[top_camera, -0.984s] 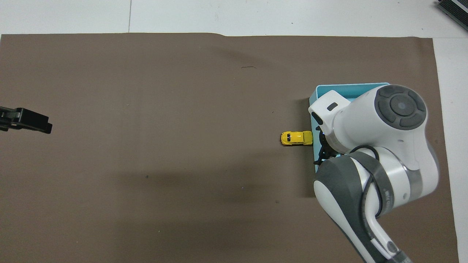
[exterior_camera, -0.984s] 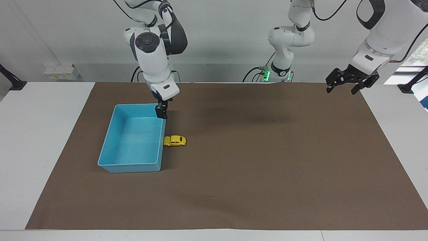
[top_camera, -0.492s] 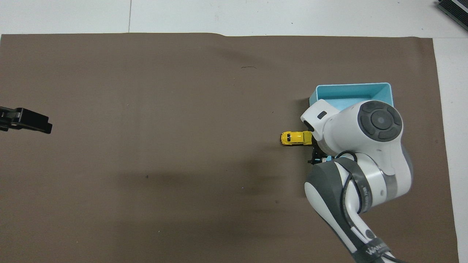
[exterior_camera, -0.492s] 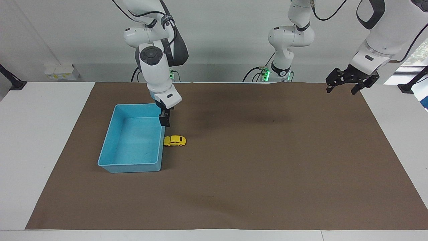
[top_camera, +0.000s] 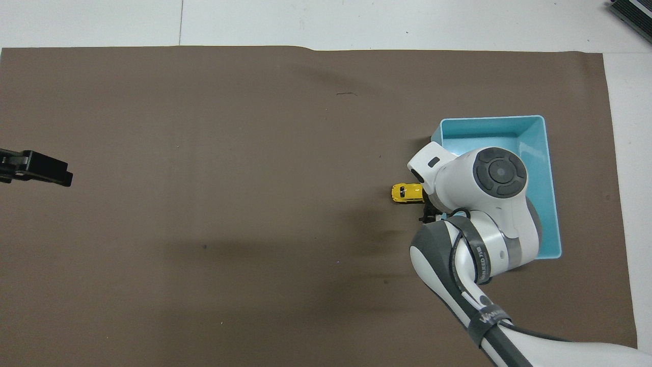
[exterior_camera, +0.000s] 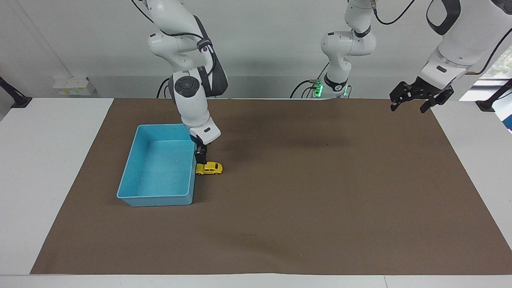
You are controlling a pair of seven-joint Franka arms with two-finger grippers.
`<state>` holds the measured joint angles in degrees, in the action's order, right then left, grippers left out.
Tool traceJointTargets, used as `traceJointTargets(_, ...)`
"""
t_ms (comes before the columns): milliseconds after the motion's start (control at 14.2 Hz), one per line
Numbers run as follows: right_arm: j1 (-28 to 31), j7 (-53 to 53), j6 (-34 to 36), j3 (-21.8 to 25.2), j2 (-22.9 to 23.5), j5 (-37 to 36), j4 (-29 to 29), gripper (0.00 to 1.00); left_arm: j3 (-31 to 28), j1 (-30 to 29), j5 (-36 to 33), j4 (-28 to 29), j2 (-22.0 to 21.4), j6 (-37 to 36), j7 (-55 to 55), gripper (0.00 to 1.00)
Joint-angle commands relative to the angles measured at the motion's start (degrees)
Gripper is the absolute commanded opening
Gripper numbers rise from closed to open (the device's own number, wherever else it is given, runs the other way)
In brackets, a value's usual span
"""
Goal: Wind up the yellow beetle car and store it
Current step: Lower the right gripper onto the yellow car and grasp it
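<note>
Now my right gripper [exterior_camera: 201, 159] had dropped from over the rim of the light-blue rectangular plastic tray [exterior_camera: 132, 176] to just above the tiny bright-yellow beetle-shaped toy car [exterior_camera: 209, 168], over the end nearest the tray. Its jaws stood open, holding nothing. That car sat on the brown paper mat [exterior_camera: 304, 192], touching or just beside the tray's wall, unmoved in the last second. I judged the pick-up was next, with winding and storing both undone. My left gripper [exterior_camera: 414, 99] waited open over the mat's corner at the left arm's end.
</note>
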<state>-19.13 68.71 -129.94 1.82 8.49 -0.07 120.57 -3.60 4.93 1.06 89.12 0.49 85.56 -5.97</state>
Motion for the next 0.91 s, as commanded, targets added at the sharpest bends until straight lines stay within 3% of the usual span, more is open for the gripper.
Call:
traceJointTargets(0,0.24,1.16,-4.78,-0.15,3.36,-0.9,0.37,1.0,0.34,-0.54,-0.88,0.97,-0.85,-0.48,-0.53,1.0)
traceJointTargets(211,0.15,0.99,-8.83,-0.15,6.44,-0.9,0.36,1.0,0.26,-0.54,-0.88,0.97,-0.85,-0.48,-0.62,1.0)
traceJointTargets(422,0.15,1.34,-8.31,-0.15,6.54,-0.98,0.1,0.64,0.34,-0.54,-0.88,0.97,-0.84,-0.48,-0.53,1.0)
traceJointTargets(492,0.15,0.82,-7.79,-0.15,6.63,-0.9,0.01,0.3,0.34,-0.54,-0.88,0.97,-0.85,-0.48,-0.53,1.0)
traceJointTargets(562,0.15,0.46,-7.52,-0.15,6.54,-0.9,-0.07,0.12,0.34,-0.54,-0.88,0.97,-0.76,-0.48,-0.62,1.0)
traceJointTargets(633,0.15,0.46,-7.35,-0.15,6.54,-0.9,-0.16,0.03,0.26,-0.54,-0.88,0.97,-0.84,-0.48,-0.53,1.0)
traceJointTargets(843,-0.03,0.37,-5.6,-0.15,6.89,-0.81,-2.0,0.0,0.26,-0.54,-0.88,0.97,-0.85,-0.48,-0.53,1.0)
